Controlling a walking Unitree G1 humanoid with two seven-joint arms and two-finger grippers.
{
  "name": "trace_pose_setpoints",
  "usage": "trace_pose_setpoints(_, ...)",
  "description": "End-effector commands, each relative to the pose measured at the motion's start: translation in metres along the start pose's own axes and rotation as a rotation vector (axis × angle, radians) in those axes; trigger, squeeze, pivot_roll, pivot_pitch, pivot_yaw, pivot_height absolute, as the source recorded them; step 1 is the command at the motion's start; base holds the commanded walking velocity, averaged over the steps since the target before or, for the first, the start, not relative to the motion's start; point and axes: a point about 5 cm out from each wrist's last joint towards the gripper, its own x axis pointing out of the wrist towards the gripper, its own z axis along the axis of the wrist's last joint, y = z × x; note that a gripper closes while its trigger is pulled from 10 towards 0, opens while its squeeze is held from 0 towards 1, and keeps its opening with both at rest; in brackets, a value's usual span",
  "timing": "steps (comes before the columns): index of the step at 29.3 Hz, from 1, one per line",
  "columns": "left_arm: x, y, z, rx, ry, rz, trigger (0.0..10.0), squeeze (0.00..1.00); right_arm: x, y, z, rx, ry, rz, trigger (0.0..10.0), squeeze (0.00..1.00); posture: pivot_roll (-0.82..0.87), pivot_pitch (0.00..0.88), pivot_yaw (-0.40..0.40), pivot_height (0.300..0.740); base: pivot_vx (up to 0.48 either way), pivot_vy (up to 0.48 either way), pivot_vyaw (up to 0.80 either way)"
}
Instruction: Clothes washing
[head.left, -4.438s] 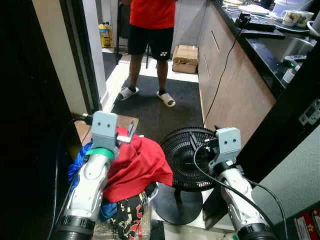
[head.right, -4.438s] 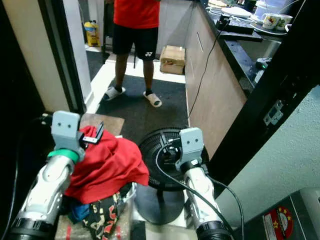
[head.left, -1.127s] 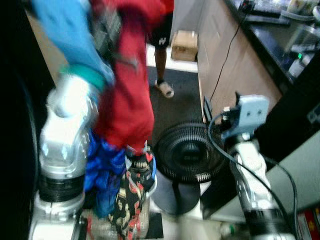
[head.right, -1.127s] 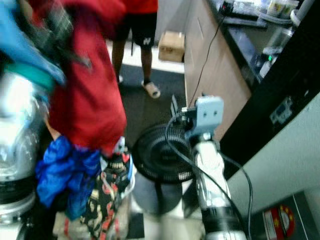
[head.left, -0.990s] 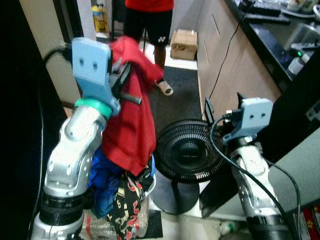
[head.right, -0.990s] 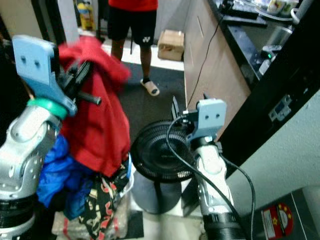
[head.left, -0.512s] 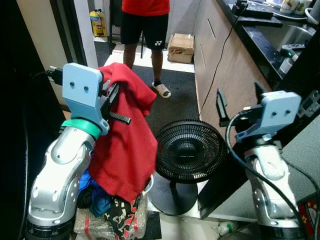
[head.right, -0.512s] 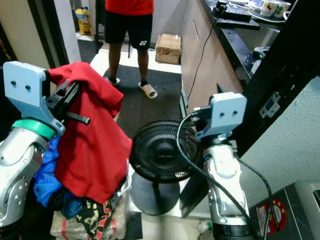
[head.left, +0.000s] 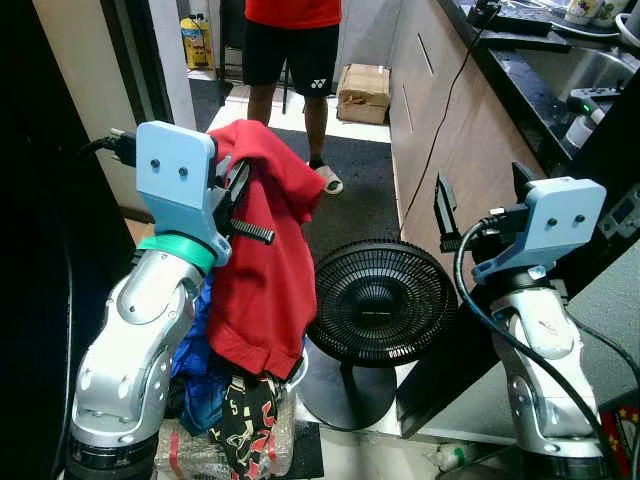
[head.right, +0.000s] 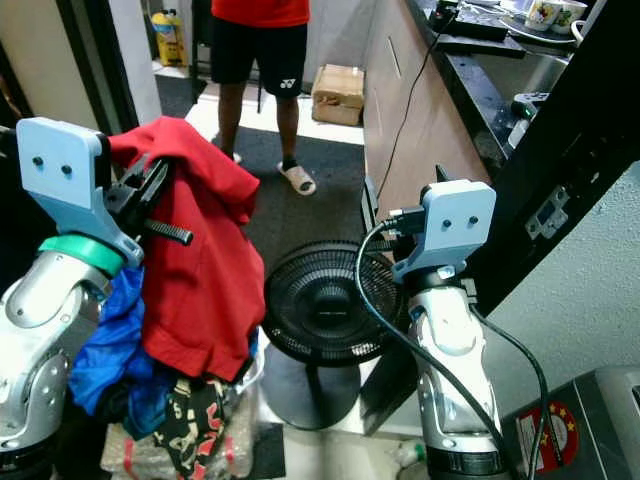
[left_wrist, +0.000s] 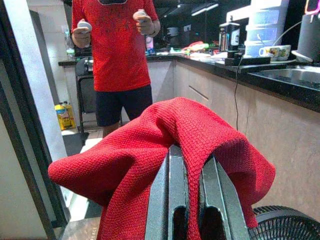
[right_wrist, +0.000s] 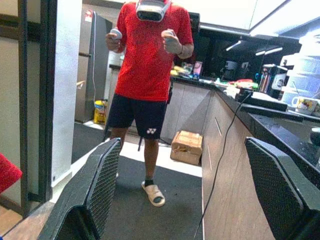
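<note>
My left gripper (head.left: 235, 195) is raised at chest height and shut on a red garment (head.left: 265, 270), which drapes over its fingers and hangs down to the clothes pile. In the left wrist view the red cloth (left_wrist: 165, 135) is folded over both black fingers (left_wrist: 162, 200) and pinched between them. Below hangs a heap of laundry: a blue cloth (head.left: 200, 350) and a black patterned cloth (head.left: 245, 420). My right gripper (head.left: 482, 195) is held up on the right, open and holding nothing, with its fingers (right_wrist: 97, 185) wide apart.
A black floor fan (head.left: 380, 300) stands between my arms, close to the hanging garment. A person in a red shirt (head.left: 295, 40) stands ahead on the dark mat. A wooden cabinet with a black counter (head.left: 520, 70) runs along the right; a cardboard box (head.left: 363, 92) sits by it.
The left gripper has lifted the red garment up off the pile and now holds it steady. The right arm has risen beside the fan.
</note>
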Motion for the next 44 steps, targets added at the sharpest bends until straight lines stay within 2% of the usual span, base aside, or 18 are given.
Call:
trace_pose_setpoints(1, 0.0011, 0.0004, 0.0049, 0.001, -0.022, 0.004, 10.0, 0.0, -0.0001, -0.0023, 0.0014, 0.0, 0.002, -0.015, 10.0, 0.0, 0.04, 0.049, -0.027, 0.74, 0.0, 0.0, 0.0)
trace_pose_setpoints(11, 0.0014, 0.0007, 0.0042, 0.004, -0.018, 0.018, 10.0, 0.0, 0.0011, -0.0028, 0.0, 0.013, 0.024, -0.02, 10.0, 0.0, 0.04, 0.051, -0.03, 0.74, 0.0, 0.0, 0.0)
trace_pose_setpoints(18, 0.0024, 0.0011, 0.0037, 0.005, -0.016, 0.019, 10.0, 0.0, 0.0031, -0.0075, -0.0049, 0.08, 0.061, -0.074, 10.0, 0.0, 0.04, 0.055, -0.026, 0.74, 0.0, 0.0, -0.8)
trace_pose_setpoints(44, 0.0073, 0.0029, 0.0053, 0.008, -0.02, 0.01, 10.0, 0.0, 0.0031, -0.0098, -0.0056, 0.1, 0.071, -0.115, 10.0, 0.0, 0.04, 0.055, -0.008, 0.74, 0.0, 0.0, -0.8)
